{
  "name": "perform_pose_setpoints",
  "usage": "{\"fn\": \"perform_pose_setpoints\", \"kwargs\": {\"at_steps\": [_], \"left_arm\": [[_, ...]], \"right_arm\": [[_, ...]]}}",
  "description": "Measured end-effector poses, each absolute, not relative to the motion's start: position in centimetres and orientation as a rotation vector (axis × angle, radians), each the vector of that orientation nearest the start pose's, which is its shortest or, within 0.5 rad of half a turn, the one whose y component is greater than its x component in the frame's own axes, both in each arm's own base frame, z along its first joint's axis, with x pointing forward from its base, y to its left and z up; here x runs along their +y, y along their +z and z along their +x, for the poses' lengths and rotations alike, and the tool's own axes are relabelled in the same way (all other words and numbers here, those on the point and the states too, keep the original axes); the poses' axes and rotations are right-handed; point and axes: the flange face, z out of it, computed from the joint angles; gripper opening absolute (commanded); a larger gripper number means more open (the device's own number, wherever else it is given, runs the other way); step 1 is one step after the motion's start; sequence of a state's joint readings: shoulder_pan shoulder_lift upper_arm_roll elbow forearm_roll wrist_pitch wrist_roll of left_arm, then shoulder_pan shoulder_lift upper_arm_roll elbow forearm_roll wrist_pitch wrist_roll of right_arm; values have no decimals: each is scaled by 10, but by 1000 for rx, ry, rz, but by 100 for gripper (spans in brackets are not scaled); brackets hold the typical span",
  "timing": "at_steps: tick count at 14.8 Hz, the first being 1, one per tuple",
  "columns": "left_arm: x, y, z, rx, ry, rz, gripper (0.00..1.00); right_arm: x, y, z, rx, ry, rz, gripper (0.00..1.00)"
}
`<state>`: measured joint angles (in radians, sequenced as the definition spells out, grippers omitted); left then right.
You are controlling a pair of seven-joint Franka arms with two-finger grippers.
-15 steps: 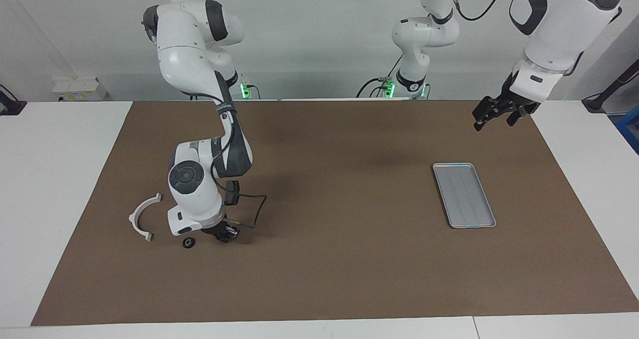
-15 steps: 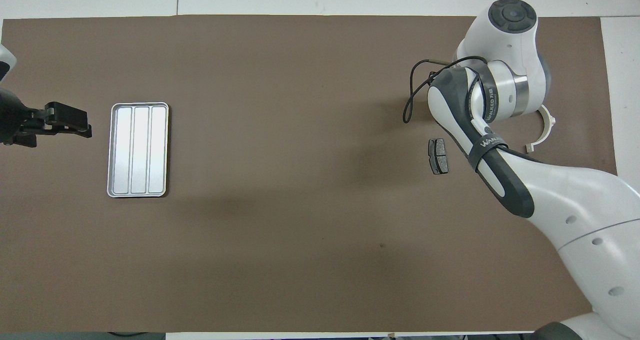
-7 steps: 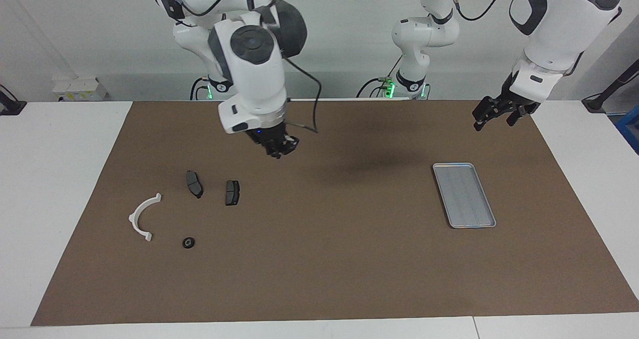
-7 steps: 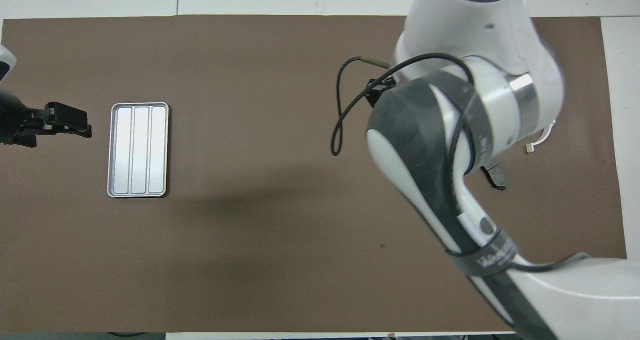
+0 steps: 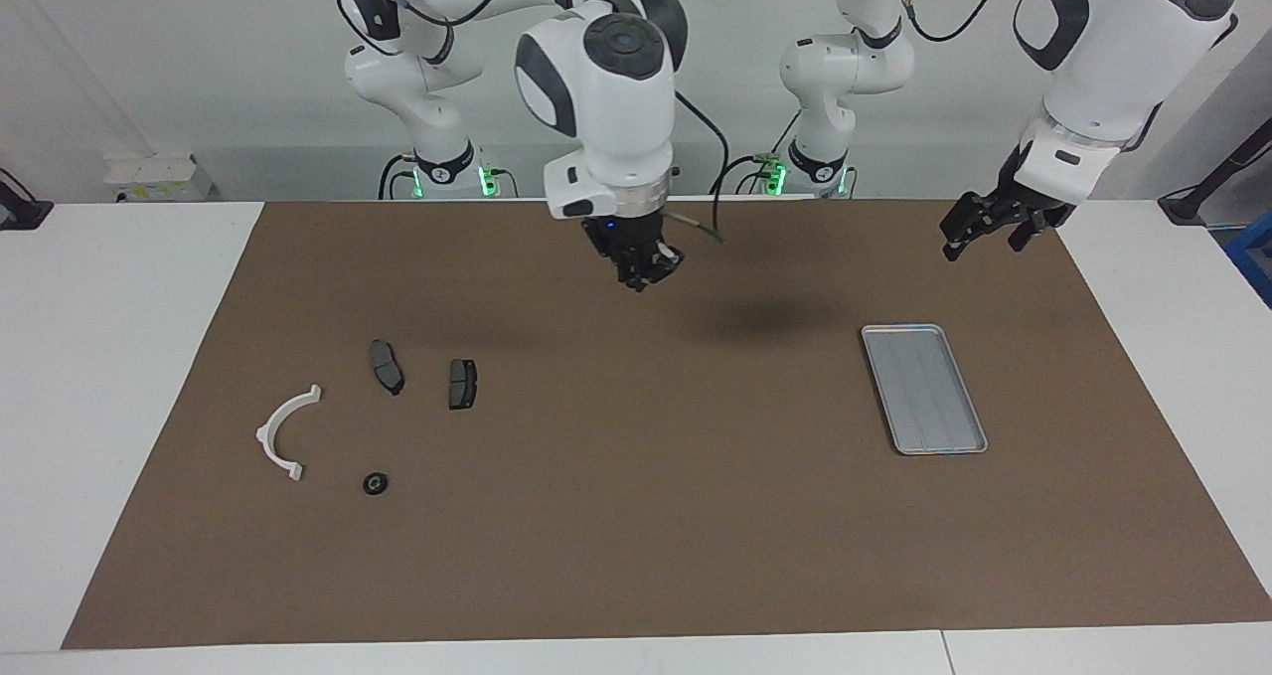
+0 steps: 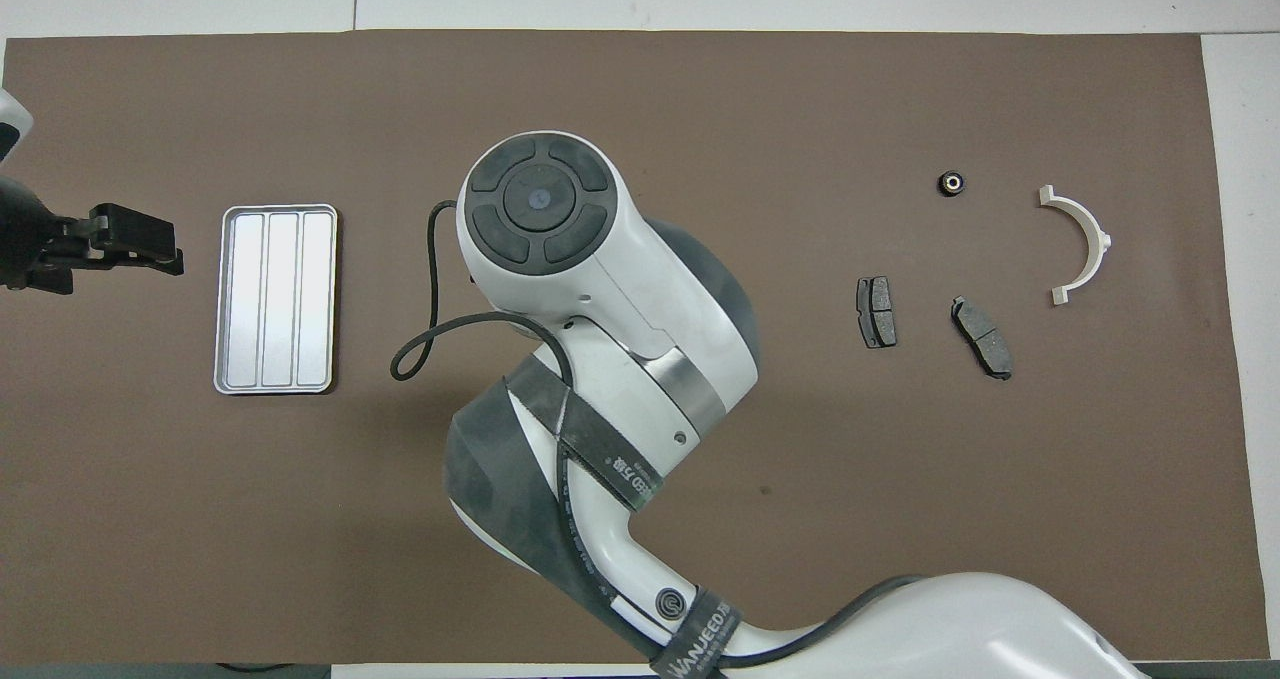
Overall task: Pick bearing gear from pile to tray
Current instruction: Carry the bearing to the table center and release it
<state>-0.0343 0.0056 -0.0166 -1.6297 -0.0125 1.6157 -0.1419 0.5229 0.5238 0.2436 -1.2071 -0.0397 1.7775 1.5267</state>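
Note:
The pile lies at the right arm's end of the mat: a white arc, two dark brake pads and one small black round bearing gear. My right gripper hangs shut, high over the mat's middle, between the pile and the tray. I cannot make out whether a small piece sits between its fingertips. In the overhead view its own arm hides it. The silver tray has nothing in it. My left gripper waits open in the air beside the tray.
The brown mat covers most of the white table. The right arm's cable loops over the mat near the tray. Nothing else lies on the mat between the pile and the tray.
My right gripper has risen from the mat beside the black round piece and swung toward the tray, staying shut. The brake pads have come into view. The left arm has not moved.

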Motion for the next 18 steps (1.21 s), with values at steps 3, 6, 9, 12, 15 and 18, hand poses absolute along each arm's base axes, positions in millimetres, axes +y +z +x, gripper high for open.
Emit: {"fn": "perform_pose_setpoints", "kwargs": {"at_steps": [3, 6, 9, 12, 15, 18], "left_arm": [[-30, 597, 558, -144, 33, -3149, 100], [-30, 597, 558, -144, 33, -3149, 100], [-30, 597, 558, -144, 33, -3149, 100], [-30, 597, 558, -144, 33, -3149, 100], [-30, 597, 558, -144, 33, -3149, 100], [-30, 597, 558, -144, 33, -3149, 100]], "right_arm": [[479, 419, 547, 1205, 27, -2852, 0], [494, 348, 554, 1222, -28, -2852, 0], [482, 303, 567, 1227, -63, -2828, 0], [475, 290, 569, 1233, -68, -2831, 0], [475, 289, 569, 1233, -69, -2829, 65], [471, 289, 569, 1251, -54, -2856, 100]]}}
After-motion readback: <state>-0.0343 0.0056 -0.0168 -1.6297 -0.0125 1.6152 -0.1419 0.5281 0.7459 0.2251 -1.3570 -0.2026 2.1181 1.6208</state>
